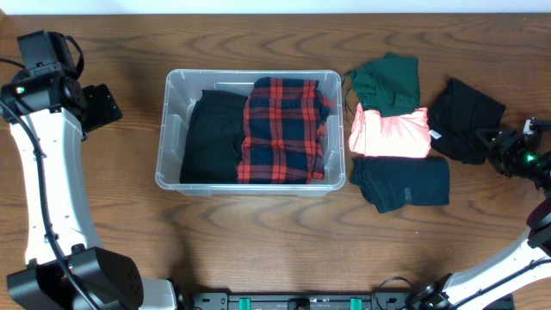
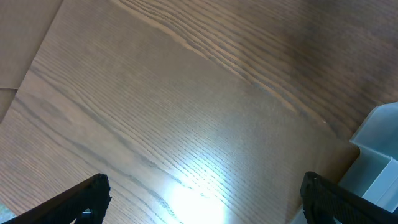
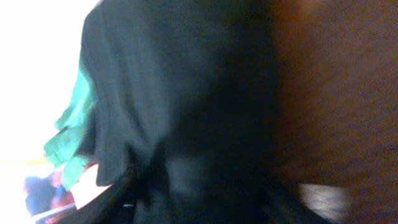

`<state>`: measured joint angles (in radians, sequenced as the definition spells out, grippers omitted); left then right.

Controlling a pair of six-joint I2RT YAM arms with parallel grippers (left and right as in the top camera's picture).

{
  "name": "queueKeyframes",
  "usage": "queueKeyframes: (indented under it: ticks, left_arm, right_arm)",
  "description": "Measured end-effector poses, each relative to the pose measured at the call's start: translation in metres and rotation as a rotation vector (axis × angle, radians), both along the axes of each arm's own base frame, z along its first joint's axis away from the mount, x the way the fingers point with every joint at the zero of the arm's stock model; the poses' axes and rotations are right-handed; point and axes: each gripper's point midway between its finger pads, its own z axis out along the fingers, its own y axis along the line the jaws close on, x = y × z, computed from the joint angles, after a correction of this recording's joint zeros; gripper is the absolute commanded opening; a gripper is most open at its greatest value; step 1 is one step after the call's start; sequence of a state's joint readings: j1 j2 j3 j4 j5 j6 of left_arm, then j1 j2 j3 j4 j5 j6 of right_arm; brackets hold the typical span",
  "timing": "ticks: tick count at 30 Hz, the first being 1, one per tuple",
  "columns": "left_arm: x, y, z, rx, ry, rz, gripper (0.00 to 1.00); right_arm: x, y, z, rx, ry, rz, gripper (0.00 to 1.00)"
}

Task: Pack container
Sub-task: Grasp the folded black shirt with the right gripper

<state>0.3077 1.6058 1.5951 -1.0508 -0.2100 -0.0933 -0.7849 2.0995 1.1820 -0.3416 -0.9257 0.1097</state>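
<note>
The clear container (image 1: 169, 129) stands mid-table and holds a folded black garment (image 1: 211, 138) and a red plaid garment (image 1: 284, 129). Its corner shows at the right edge of the left wrist view (image 2: 380, 155). My left gripper (image 1: 102, 108) is open and empty over bare table to the left of the container, with its fingers wide apart (image 2: 205, 208). My right gripper (image 1: 501, 148) is at the right edge of a loose black garment (image 1: 465, 116). That dark cloth (image 3: 186, 93) fills the blurred right wrist view, and the jaws cannot be made out.
To the right of the container lie a green garment (image 1: 387, 79), a pink garment (image 1: 392, 133) and a dark teal garment (image 1: 405, 182). Bare wooden table (image 1: 258, 250) runs along the front and left.
</note>
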Motion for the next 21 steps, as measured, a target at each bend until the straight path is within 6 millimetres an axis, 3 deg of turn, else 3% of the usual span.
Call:
queueKeyframes:
  ticks: [5,10,13,16,21]
  left_arm:
    - [0.0,0.0,0.0,0.0,0.0,0.0,0.98]
    - [0.0,0.0,0.0,0.0,0.0,0.0,0.98]
    - [0.0,0.0,0.0,0.0,0.0,0.0,0.98]
    - [0.0,0.0,0.0,0.0,0.0,0.0,0.98]
    - [0.0,0.0,0.0,0.0,0.0,0.0,0.98]
  right_arm:
    - [0.005,0.009,0.009,0.003,-0.051,0.043,0.91]
    - [0.017,0.027,0.011,-0.044,-0.085,0.124,0.86]
    - [0.023,0.038,0.008,-0.08,-0.082,0.162,0.75]
    - [0.027,0.044,0.003,-0.12,-0.064,0.184,0.52]
    - [0.023,0.043,-0.007,-0.149,-0.002,0.173,0.21]
